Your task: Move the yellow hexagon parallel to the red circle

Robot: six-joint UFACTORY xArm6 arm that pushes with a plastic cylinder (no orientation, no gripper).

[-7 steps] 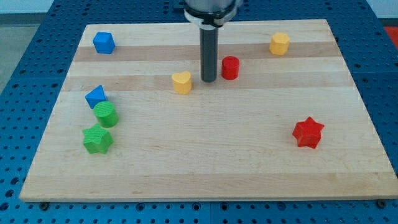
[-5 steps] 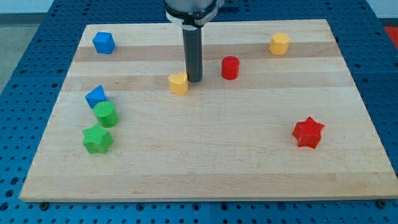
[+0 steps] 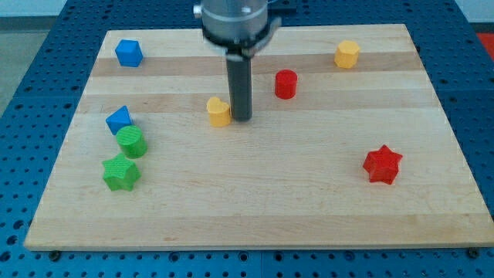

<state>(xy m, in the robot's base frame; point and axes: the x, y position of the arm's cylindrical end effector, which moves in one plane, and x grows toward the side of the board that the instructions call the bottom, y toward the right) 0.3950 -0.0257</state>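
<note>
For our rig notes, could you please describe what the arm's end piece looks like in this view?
A straight, smooth, dark grey rod hangs from a wider, rounded grey metallic collar at the view's top edge. No cables, markings or fingers show. My tip is the rod's plain flat end, just right of the yellow heart-shaped block.

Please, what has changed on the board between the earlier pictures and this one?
My tip moved toward the view's left and bottom, pushing the yellow heart slightly the same way. The yellow hexagon, red circle and the other blocks stayed put.
</note>
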